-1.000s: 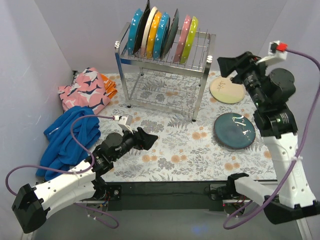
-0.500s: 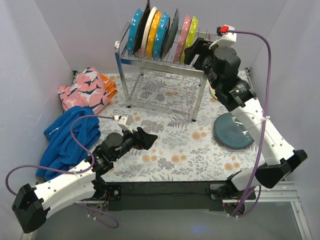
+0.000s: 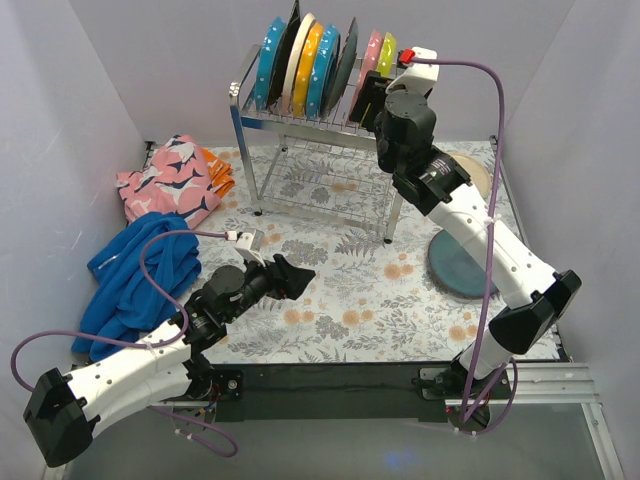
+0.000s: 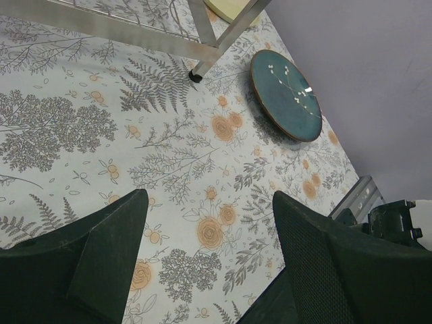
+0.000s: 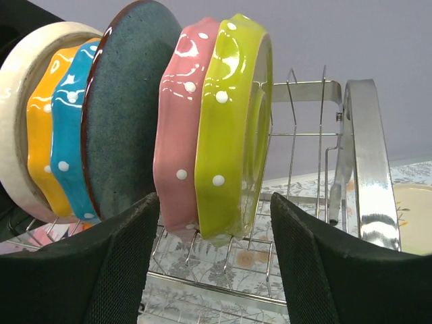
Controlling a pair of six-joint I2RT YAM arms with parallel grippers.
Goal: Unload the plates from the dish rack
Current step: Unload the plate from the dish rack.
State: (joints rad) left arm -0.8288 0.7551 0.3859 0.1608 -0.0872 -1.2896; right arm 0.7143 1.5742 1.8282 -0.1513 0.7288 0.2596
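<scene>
The chrome dish rack (image 3: 322, 131) stands at the back of the table. Several plates stand upright in its top slots, from a teal dotted one (image 3: 268, 60) on the left to a pink one (image 3: 372, 52) and a lime green one (image 3: 388, 52) on the right. My right gripper (image 3: 370, 98) is open at the rack's right end. In the right wrist view my right gripper (image 5: 214, 229) has one finger on each side of the pink plate (image 5: 179, 128) and lime plate (image 5: 229, 121), not touching them. My left gripper (image 3: 297, 272) is open and empty over the floral mat, as its wrist view (image 4: 209, 202) shows.
A dark teal plate (image 3: 452, 272) and a cream plate (image 3: 478, 175) lie on the mat right of the rack, partly hidden by my right arm. A blue cloth (image 3: 140, 275) and a pink patterned cloth (image 3: 170, 180) lie at the left. Walls close in on three sides.
My right arm has swung left from over the cream plate to the rack's right end, its open gripper now at the lime green and pink plates. The left arm has not moved.
</scene>
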